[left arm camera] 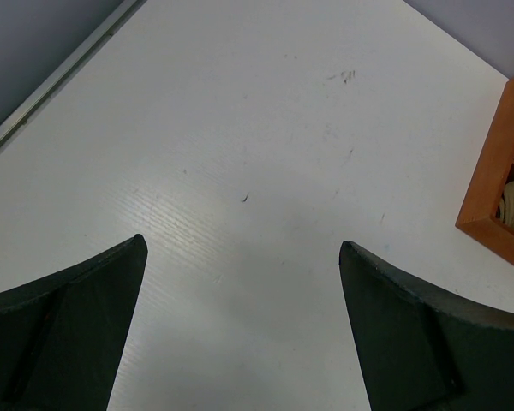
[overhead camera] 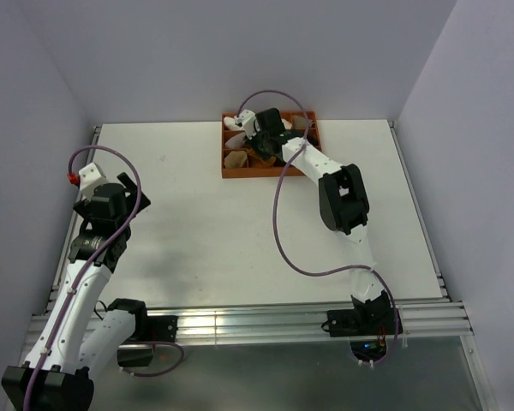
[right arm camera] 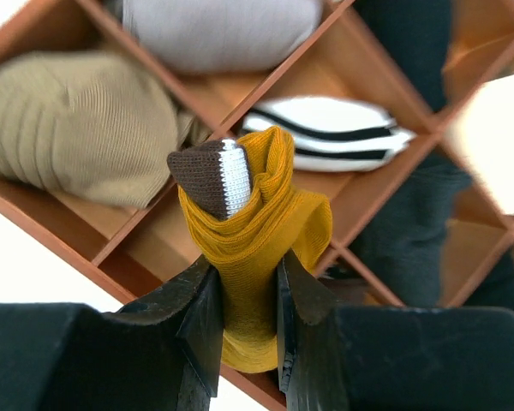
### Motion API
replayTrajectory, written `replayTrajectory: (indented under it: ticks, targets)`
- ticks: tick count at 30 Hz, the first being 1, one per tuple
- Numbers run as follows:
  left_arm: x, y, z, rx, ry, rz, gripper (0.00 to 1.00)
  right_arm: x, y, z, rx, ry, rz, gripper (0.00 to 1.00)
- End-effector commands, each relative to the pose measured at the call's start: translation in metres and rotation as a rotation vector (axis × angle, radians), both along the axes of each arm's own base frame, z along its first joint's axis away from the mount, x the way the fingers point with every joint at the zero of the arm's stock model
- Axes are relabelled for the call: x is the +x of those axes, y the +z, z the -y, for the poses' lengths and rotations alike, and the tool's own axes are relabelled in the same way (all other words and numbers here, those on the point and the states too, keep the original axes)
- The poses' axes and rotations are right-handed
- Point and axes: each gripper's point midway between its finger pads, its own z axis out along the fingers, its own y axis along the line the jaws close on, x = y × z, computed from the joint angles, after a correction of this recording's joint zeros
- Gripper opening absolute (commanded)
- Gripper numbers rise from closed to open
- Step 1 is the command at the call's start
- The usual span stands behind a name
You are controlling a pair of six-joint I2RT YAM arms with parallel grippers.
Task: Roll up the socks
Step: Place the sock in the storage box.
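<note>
right gripper (right arm camera: pixel 244 291): clenched on the mustard-yellow sock (right arm camera: pixel 255 231), fabric pinched between both jaws
left gripper (left arm camera: pixel 242 248): released, jaws wide, nothing between them, only bare table (left arm camera: pixel 240 111) ahead
sock position: bunched roll sticking out past the fingertips, brown-and-white cuff (right arm camera: pixel 212 175) at the far end, tail hanging back below the jaws
tray (overhead camera: pixel 270 174): wooden, divided into cells, directly beyond the right jaws
neighbours: beige bundle (right arm camera: pixel 77 128) in the cell left of the jaws; striped bundle (right arm camera: pixel 325 128) ahead-right
step (judged): dropping the rolled sock into the open cell under the fingertips
how to do it well: centre the roll over the cell, clear of the divider (right arm camera: pixel 146 223) left of the jaws; lower until the roll sits inside the walls, then let go
risk: roll looks loose, could unfurl or snag on a divider
other socks: in other cells of the tray
</note>
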Motion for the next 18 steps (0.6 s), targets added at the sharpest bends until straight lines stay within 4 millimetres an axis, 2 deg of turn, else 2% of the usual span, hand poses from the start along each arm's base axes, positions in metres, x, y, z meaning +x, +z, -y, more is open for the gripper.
replayTrajectory:
  ticks: [1, 3, 9, 11, 12, 18]
  targets:
    - [0.0, 0.006, -0.002, 0.014, 0.003, 0.025, 0.99, -0.004, 0.0, 0.001, -0.029, 0.049, -0.055, 0.0]
    - [0.001, 0.005, -0.002, 0.016, 0.004, 0.02, 0.99, -0.008, -0.008, -0.002, -0.032, 0.068, -0.09, 0.0]
    - [0.002, 0.004, 0.0, 0.013, -0.006, 0.019, 0.99, -0.011, -0.009, -0.002, -0.044, 0.072, -0.12, 0.0]
    - [0.002, 0.004, 0.0, 0.014, -0.007, 0.017, 1.0, -0.012, -0.018, -0.001, -0.058, 0.073, -0.149, 0.0]
    - [0.002, 0.003, 0.0, 0.014, -0.008, 0.015, 1.0, -0.013, -0.016, 0.0, -0.072, 0.083, -0.156, 0.0]
    - [0.003, 0.001, 0.001, 0.014, -0.015, 0.009, 0.99, -0.041, -0.046, 0.008, -0.148, 0.114, -0.271, 0.0]
